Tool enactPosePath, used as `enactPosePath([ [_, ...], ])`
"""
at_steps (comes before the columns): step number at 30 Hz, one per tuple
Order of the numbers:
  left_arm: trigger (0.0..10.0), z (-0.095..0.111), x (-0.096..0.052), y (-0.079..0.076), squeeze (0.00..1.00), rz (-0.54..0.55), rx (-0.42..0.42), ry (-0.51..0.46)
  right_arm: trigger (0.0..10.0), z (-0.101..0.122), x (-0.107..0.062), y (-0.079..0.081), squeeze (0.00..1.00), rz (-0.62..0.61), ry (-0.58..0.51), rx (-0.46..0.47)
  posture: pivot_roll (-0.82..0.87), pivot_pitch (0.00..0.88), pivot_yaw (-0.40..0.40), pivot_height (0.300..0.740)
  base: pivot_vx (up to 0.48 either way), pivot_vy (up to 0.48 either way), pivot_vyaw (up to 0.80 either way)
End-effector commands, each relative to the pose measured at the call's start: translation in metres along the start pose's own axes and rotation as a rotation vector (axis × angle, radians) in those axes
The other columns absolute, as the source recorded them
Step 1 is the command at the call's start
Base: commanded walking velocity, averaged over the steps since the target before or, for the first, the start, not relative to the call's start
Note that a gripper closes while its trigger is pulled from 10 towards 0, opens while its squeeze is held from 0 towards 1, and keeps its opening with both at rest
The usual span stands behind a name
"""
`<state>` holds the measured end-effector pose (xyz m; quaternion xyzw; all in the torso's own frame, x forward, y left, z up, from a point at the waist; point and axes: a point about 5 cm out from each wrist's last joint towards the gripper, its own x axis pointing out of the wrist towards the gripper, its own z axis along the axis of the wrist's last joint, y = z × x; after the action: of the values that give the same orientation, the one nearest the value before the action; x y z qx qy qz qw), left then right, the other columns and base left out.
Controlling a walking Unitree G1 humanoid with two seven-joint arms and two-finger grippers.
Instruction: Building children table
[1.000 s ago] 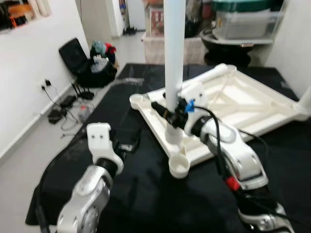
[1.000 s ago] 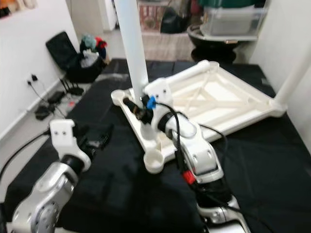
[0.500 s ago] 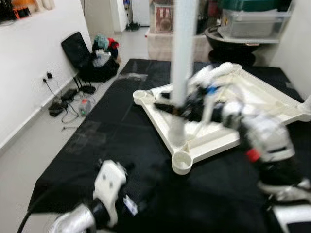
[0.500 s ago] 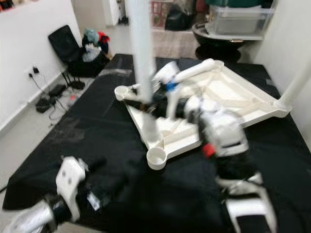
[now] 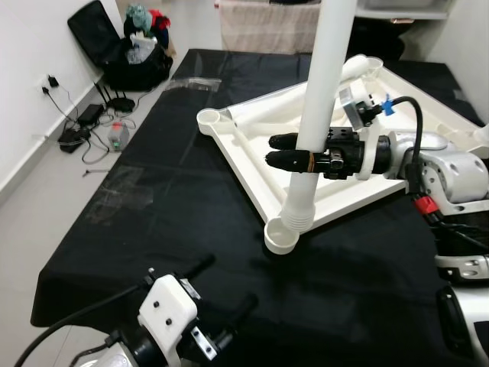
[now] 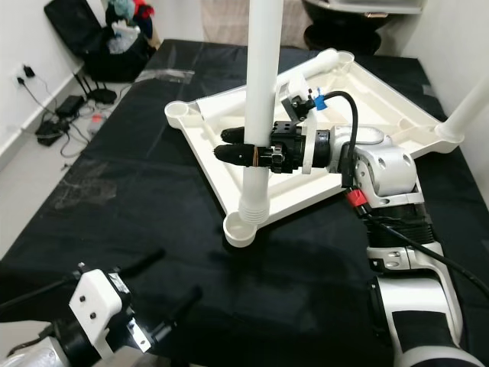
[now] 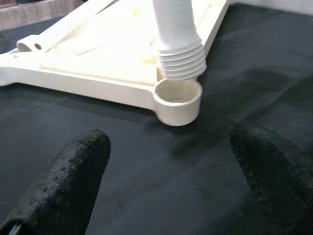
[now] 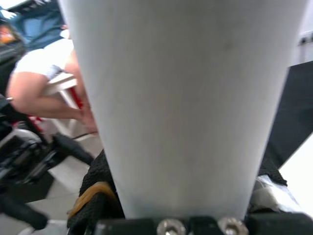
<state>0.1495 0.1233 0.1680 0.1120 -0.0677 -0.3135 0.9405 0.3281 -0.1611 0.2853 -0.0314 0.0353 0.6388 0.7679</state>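
A white plastic table top (image 5: 359, 157) lies upside down on the black cloth, with a round corner socket (image 5: 280, 238) (image 7: 178, 100) at its near corner. My right gripper (image 5: 275, 151) is shut on a white table leg (image 5: 317, 115), held upright. The leg's threaded lower end (image 7: 181, 61) hangs just above and slightly behind that socket. My left gripper (image 7: 168, 181) is open, low over the cloth in front of the socket, its black fingers (image 5: 195, 267) spread apart with nothing between them. Another white leg (image 6: 466, 103) stands in the far right corner of the table top.
The black cloth (image 5: 153, 199) covers the work table around the table top. Cables and a power strip (image 5: 80, 130) lie by the left wall, with a black bag (image 5: 114, 46) of clothes behind. A person's arm (image 8: 39, 93) shows in the right wrist view.
The camera has tilted down and nearer. My left arm dropped from beside the table top to low in front. The right gripper still holds the leg, now over the corner socket.
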Motion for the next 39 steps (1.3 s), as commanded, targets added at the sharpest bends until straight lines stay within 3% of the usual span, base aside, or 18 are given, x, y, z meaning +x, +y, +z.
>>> enactPosePath([
  [1,10.0,-0.002,-0.003,0.002,0.0,0.018,0.052,0.012,10.0,0.005,0.0,0.001,0.0,0.044,-0.03,-0.003,0.02,0.307,-0.006,0.74,0.0,0.0,0.0],
  [3,10.0,-0.002,-0.003,0.002,0.0,0.018,0.052,0.012,10.0,0.005,0.0,0.001,0.0,0.044,-0.03,-0.003,0.02,0.307,-0.006,0.74,0.0,0.0,0.0],
  [6,10.0,-0.002,-0.002,0.013,0.0,0.09,0.116,0.009,10.0,0.01,-0.002,0.003,0.0,0.097,-0.092,-0.002,0.02,0.318,0.0,0.74,0.0,0.0,0.0],
  [10,10.0,-0.002,-0.002,0.013,0.0,0.09,0.116,0.009,10.0,0.01,-0.002,0.003,0.0,0.097,-0.092,-0.002,0.02,0.318,0.0,0.74,0.0,0.0,0.0],
  [12,10.0,0.0,-0.001,0.019,0.0,0.123,0.143,0.007,10.0,0.006,0.0,0.003,0.0,0.105,-0.091,-0.043,0.04,0.318,0.014,0.74,0.0,0.0,0.0],
  [18,10.0,0.001,-0.001,0.019,0.0,0.119,0.134,0.005,10.0,0.002,-0.002,0.005,0.0,0.106,-0.058,-0.097,0.04,0.317,0.016,0.74,0.0,0.0,0.0],
  [22,10.0,0.001,-0.002,0.017,0.0,0.116,0.126,-0.001,10.0,0.0,-0.008,0.008,0.0,0.085,-0.009,-0.182,0.04,0.312,0.018,0.74,0.0,0.0,0.0],
  [31,10.0,-0.001,-0.002,0.016,0.0,0.123,0.128,-0.01,10.0,-0.006,-0.001,0.036,0.0,0.193,0.037,-0.216,0.04,0.309,0.023,0.74,0.0,0.0,0.0],
  [39,10.0,-0.003,-0.001,0.016,0.0,0.122,0.121,-0.013,10.0,-0.006,0.01,0.038,0.0,0.214,0.019,-0.226,0.03,0.305,0.018,0.74,0.0,0.0,0.0],
])
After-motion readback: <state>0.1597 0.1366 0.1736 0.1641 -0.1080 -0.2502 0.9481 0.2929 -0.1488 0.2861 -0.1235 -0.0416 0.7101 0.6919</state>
